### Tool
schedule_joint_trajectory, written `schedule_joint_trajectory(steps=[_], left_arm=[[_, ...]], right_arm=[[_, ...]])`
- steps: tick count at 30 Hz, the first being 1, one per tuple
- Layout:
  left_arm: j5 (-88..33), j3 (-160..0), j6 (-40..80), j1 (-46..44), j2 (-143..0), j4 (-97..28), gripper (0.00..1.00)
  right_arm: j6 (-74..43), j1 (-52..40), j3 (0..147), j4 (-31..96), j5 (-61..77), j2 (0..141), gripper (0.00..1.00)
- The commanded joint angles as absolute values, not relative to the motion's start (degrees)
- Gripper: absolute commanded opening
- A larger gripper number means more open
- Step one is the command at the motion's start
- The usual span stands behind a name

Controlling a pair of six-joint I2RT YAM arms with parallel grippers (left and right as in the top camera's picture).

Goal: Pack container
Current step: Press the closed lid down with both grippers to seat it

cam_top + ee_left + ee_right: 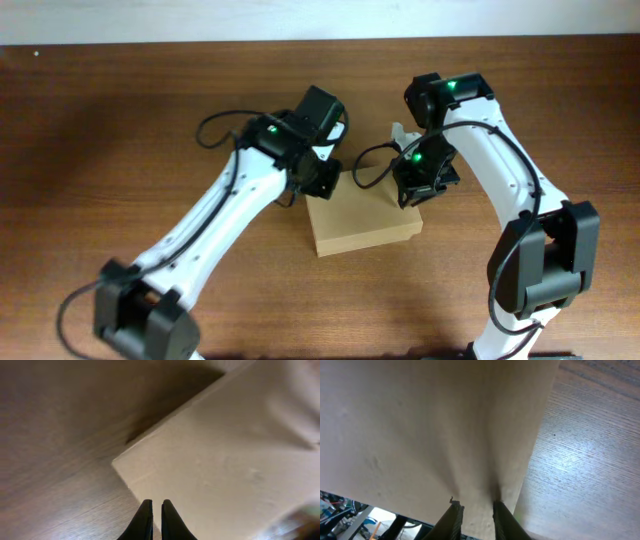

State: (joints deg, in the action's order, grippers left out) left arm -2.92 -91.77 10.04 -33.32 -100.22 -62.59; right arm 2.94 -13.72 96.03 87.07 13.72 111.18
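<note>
The container (pixel 365 220) is a plain tan cardboard box lying flat at the table's middle, with its flap lid down. My left gripper (pixel 322 183) hangs over its back left corner. In the left wrist view that gripper (pixel 153 505) is shut with nothing in it, its tips just above the corner edge of the container (pixel 225 460). My right gripper (pixel 412 192) is at the box's back right part. In the right wrist view it (pixel 476 506) stands slightly open, tips above the top of the container (pixel 420 425), gripping nothing.
The box rests on a brown wooden table (pixel 100 120). A small white part of the right arm shows behind its gripper. Both arms reach in from the front edge, left and right of the box.
</note>
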Motion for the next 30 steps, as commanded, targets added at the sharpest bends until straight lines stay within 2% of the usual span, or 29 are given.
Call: schedule_joint_trajectory(steps=[1, 10, 19, 21, 24, 30], left_arm=[[-1.69, -93.38, 9.56, -33.41, -95.85, -62.7, 0.07], [-1.67, -93.38, 9.76, -33.41, -94.65, -65.87, 0.07], [-1.65, -93.51, 9.78, -33.39, -91.7, -66.26, 0.07], [-1.65, -93.6, 9.78, -33.39, -90.52, -66.26, 0.06], [-1.39, -93.67, 9.82, -33.39, -88.14, -66.26, 0.07], [4.6, -95.57, 11.07, -33.39, -82.81, -68.25, 0.07]], right_arm=[[2.46, -14.41, 94.83, 86.3, 13.3, 111.0, 0.21], [2.46, -15.16, 90.43, 81.12, 13.28, 111.0, 0.25], [1.23, -15.4, 82.17, 75.35, 13.28, 111.0, 0.25], [1.15, -15.4, 82.26, 75.4, 13.28, 110.98, 0.2], [1.17, -15.4, 83.99, 76.71, 13.28, 110.59, 0.06], [0.99, -15.4, 92.58, 80.62, 13.23, 107.39, 0.04]])
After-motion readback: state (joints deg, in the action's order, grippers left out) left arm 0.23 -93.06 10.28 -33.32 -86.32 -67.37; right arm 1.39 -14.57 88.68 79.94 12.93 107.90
